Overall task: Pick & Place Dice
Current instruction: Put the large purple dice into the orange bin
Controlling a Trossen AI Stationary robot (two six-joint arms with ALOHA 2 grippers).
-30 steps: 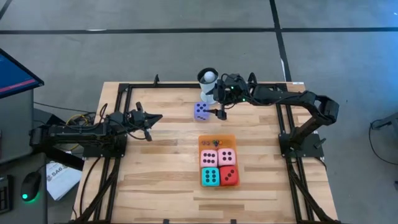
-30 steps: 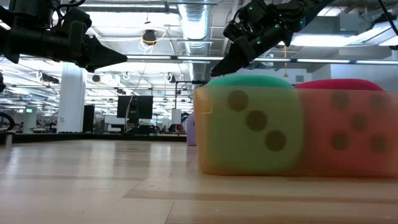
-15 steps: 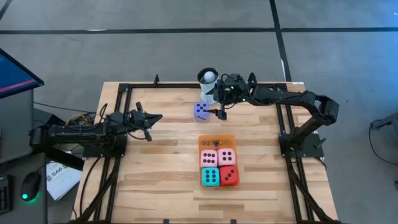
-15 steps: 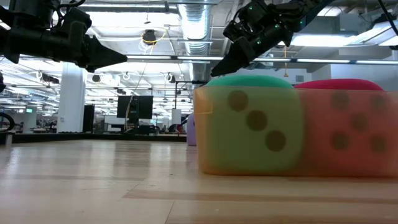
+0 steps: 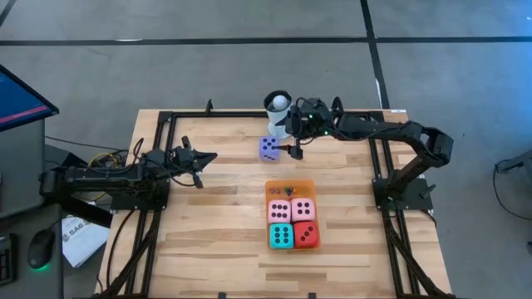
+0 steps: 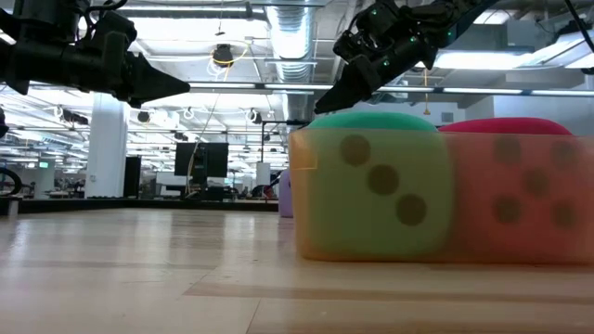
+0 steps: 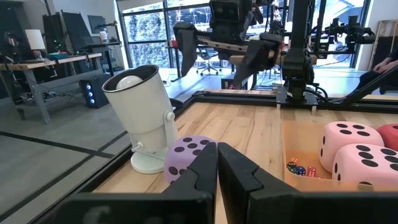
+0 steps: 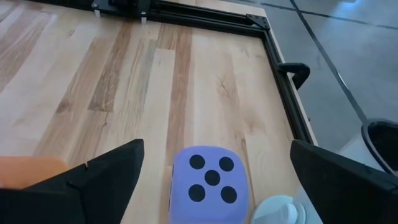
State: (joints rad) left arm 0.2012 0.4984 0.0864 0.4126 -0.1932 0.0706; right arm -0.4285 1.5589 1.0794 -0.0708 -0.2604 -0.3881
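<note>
We see the right pincer (image 5: 293, 149) hanging with its fingers spread wide and nothing between them, just to the right of the purple die (image 5: 268, 148) in the high view and above it in the right wrist view, where the die's five-pip face (image 8: 210, 177) shows between the two dark fingers. That die sits alone on the wooden bench (image 5: 216, 208) toward its far side, close beside the white mug (image 5: 277, 109) with a ball in it, which stands just beyond it at the far edge.

Nearer to us, at mid-bench, stands the orange see-through box. In it we count four dice in a tight square: two pink dice (image 5: 280, 211) side by side on the far row, the teal die (image 5: 281, 236) at the near left and the red die (image 5: 306, 235) at the near right, each touching its neighbours. A few tiny coloured pieces (image 5: 281, 190) lie along the box's far strip. In the low view the teal die and the red die fill the foreground, side by side.

The left pincer (image 5: 209, 156) waits well apart over the bench's left side, its fingers pressed together and empty, pointing toward the purple die.
</note>
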